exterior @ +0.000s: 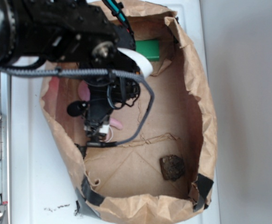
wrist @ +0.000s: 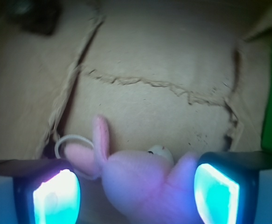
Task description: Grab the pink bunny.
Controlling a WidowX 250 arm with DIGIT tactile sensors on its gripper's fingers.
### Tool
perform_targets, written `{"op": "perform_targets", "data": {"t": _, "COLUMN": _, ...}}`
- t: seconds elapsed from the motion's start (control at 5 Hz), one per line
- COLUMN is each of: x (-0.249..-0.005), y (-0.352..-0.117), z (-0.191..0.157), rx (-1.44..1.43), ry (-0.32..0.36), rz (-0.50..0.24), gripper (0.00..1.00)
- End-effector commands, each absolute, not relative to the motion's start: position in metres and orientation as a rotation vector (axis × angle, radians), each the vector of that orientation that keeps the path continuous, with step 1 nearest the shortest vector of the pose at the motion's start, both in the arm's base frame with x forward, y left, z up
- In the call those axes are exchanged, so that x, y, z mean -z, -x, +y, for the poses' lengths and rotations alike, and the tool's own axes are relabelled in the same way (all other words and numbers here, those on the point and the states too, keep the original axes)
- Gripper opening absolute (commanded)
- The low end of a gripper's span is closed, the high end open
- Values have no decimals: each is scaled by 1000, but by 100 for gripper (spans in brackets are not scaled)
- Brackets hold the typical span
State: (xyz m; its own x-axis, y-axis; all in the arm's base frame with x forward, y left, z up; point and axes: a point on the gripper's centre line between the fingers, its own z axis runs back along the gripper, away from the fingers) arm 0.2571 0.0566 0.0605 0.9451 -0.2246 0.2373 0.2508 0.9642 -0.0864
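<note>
Since the small pale-pink plush bunny (wrist: 140, 179) is soft and light, my hand (wrist: 136, 191) – pads apart – should pinch its body.

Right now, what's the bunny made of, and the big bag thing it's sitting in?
The pink bunny looks like soft plush fabric: fuzzy, matte, with floppy ears. The bag looks like brown paper: crinkled walls, creases and small tears along the floor.

my fingers (wrist: 56, 198) are glowing cyan inside black frames. the pink bunny (wrist: 136, 179) is showing pale pink against plain brown paper (wrist: 163, 56).
</note>
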Motion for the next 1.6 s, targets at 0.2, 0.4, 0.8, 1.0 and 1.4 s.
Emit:
{"op": "perform_targets", "data": {"t": 0.2, "x": -74, "y": -249, "z": 63, "rx": 508, "ry": 24, "rz": -405, "gripper": 100}}
{"op": "perform_targets", "data": {"t": 0.4, "x": -63, "y": -251, "z": 59, "rx": 508, "ry": -3, "rz": -388, "gripper": 100}}
{"op": "perform_targets", "data": {"t": 0.8, "x": -28, "y": -256, "z": 46, "rx": 464, "ry": -27, "rz": -427, "gripper": 100}}
{"op": "perform_targets", "data": {"t": 1.0, "x": -21, "y": -255, "z": 41, "rx": 480, "ry": -32, "rz": -422, "gripper": 100}}
{"op": "perform_targets", "data": {"t": 1.4, "x": -46, "y": -265, "z": 53, "rx": 415, "ry": 61, "rz": -420, "gripper": 0}}
